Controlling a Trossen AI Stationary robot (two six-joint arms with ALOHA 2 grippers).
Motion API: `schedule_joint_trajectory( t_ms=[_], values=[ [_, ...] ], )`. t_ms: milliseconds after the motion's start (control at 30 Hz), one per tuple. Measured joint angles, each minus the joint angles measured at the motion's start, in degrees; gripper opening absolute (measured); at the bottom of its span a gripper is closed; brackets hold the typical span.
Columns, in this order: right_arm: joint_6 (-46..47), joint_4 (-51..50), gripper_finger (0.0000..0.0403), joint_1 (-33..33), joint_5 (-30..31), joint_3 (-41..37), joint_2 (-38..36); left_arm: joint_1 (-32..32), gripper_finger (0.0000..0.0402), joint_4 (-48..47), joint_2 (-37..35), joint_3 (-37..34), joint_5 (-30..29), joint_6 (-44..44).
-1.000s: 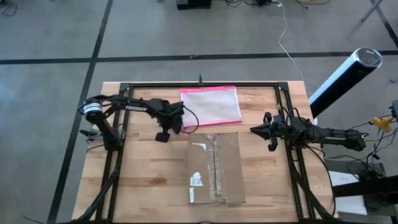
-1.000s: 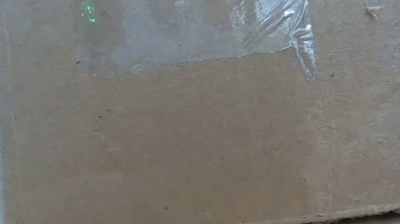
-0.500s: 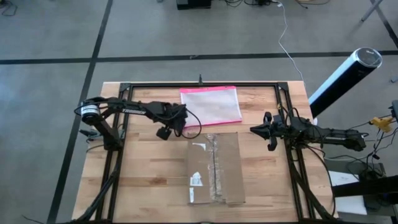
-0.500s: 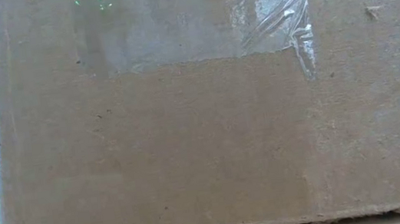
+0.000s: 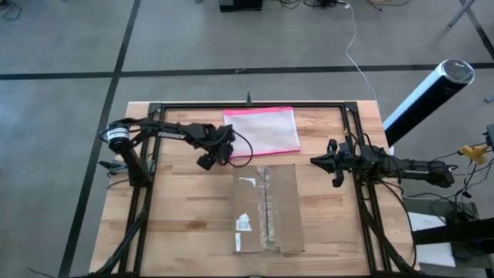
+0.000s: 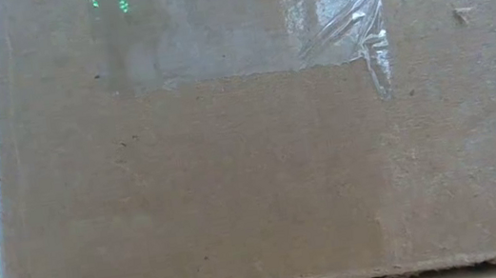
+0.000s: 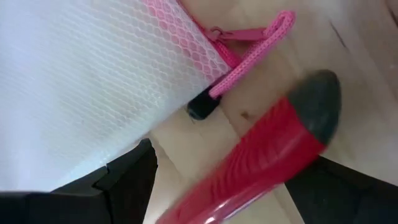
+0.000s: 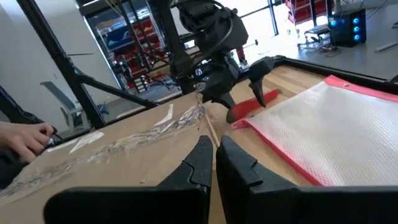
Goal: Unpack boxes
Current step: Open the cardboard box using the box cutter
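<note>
1. Brown cardboard box (image 5: 284,205) lying flat on the wooden table (image 5: 185,224), at the middle of its near half, between the two arms.
2. Long axis running from the table's far edge toward its near edge; one short end pointing at the pink-edged pouch (image 5: 261,131), close to it, the other at the near edge.
3. Clear tape (image 5: 266,208) laid along the seam, following that same long axis; small white labels (image 5: 244,224) on the half nearer the left arm.
4. Left gripper (image 5: 225,145) over the pouch's corner, just beyond the box's far end.
5. In the left wrist view: a red ribbed tool (image 7: 261,155) with a dark grey tip filling the gap between the dark fingers (image 7: 130,180), apparently clamped there, above bare wood beside the pouch's pink zip cord (image 7: 249,46).
6. Right gripper (image 5: 315,161) waiting over the table's right side, level with the box's far end, fingers drawn almost together with only a thin slit, nothing held.
7. Only in the right wrist view: crinkled tape raised along the box top, the left gripper (image 8: 239,93) beyond it with the red tool (image 8: 254,102) beneath, and a person's hand (image 8: 25,138) off past the table.
8. Only in the low view: one upright side of the box (image 6: 234,179) filling nearly the whole picture, tape folded down over its upper part; top face and both grippers hidden.
</note>
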Motion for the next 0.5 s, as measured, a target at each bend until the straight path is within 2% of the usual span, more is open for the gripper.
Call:
schedule_joint_trajectory(
  t_ms=[167, 267, 367, 500],
  values=[
    [0.0, 0.0, 0.0002, 0.01, 0.07, 0.0, -0.02, 0.17, 0.0311, -1.72, 1.12, 0.12, 0.97, -3.26],
    [0.0, -0.02, 0.0002, 0.02, 0.52, 0.0, -0.02, 0.15, 0.0284, -3.25, 1.14, 0.15, 1.49, -5.7],
    [-0.27, -0.13, 0.0002, 0.0, 1.54, 0.0, -0.02, 0.13, 0.0217, -4.42, 1.2, 0.08, 2.92, -6.43],
    [-0.36, -0.14, 0.0002, 0.0, 1.52, 0.0, -0.02, 0.08, 0.0101, -4.95, 1.23, -0.15, 4.56, -6.5]
  ],
)
